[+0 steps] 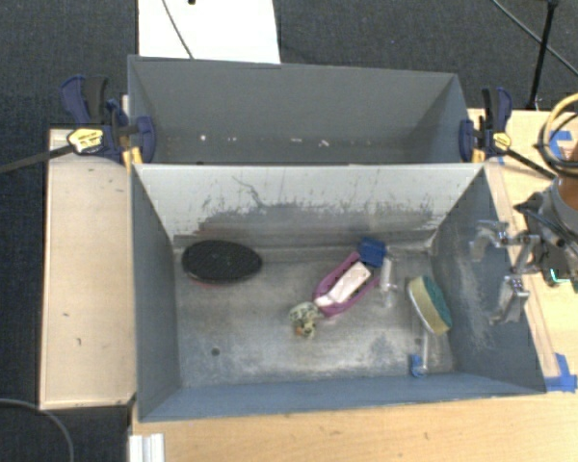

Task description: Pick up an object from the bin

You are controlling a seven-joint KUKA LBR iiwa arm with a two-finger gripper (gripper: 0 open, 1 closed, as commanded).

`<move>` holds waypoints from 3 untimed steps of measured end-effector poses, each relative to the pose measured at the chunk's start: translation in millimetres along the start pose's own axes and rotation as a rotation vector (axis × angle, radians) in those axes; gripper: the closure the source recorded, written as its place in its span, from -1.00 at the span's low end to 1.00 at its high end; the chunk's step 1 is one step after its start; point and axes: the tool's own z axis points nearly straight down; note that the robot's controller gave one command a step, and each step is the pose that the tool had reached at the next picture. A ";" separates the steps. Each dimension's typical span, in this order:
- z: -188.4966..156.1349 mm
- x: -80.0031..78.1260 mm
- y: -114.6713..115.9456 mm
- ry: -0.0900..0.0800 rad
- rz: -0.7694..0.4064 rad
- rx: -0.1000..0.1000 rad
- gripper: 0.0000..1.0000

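My gripper (499, 272) hangs over the bin's right sloping wall, above the floor, with its two metal fingers spread open and nothing between them. Nearest to it, a green and yellow sponge (430, 304) leans at the foot of that wall. A small blue piece (417, 364) lies at the front right corner of the floor. Left of the sponge a purple and white packet (342, 286) lies slantwise, with a blue-capped thing (371, 252) at its upper end and a clear, glassy piece (386, 279) beside it.
A small yellowish-grey toy (305, 320) lies mid-floor, in front of the packet. A black oval brush (222, 261) rests at the back left. The arm comes in from the right, over the rim.
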 end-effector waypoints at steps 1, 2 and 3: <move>88.6 -17.6 66.0 -0.003 -0.600 -0.001 -1.00; 151.7 -17.1 11.5 -0.010 -0.305 0.003 -1.00; 150.9 -17.4 12.8 -0.009 -0.312 0.002 1.00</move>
